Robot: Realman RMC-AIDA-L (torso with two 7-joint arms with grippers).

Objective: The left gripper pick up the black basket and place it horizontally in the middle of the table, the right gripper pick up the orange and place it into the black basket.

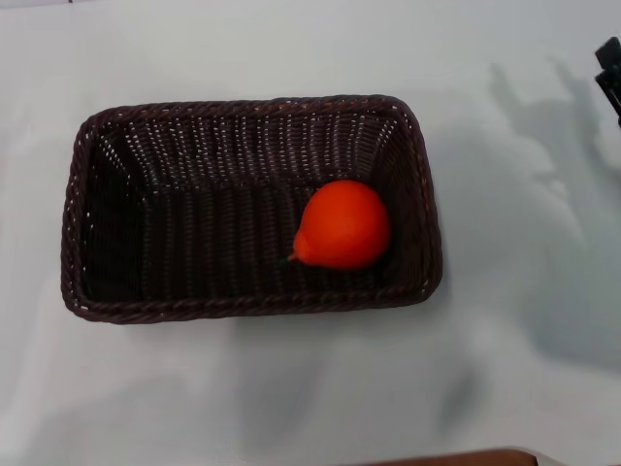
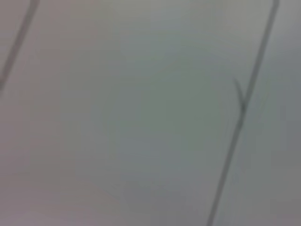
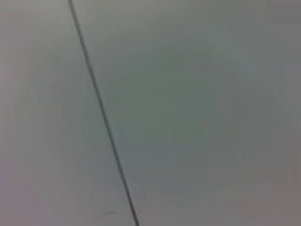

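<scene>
Orange (image 1: 343, 224) sits inside black basket (image 1: 247, 207), mid-surface (image 1: 524, 369). Looks light, glossy, likely slippery; best gripped across its round belly. Right claw (image 1: 609, 73) at far edge, fingers fully open; left claw unseen.

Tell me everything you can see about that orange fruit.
The orange is small, round and bright, glossy like plastic, with a slightly pointed tip and a tiny dark stem aimed toward the robot's left. It lies on its side on the floor of the black basket, in the right half, close to the right wall. No gripper touches it.
</scene>
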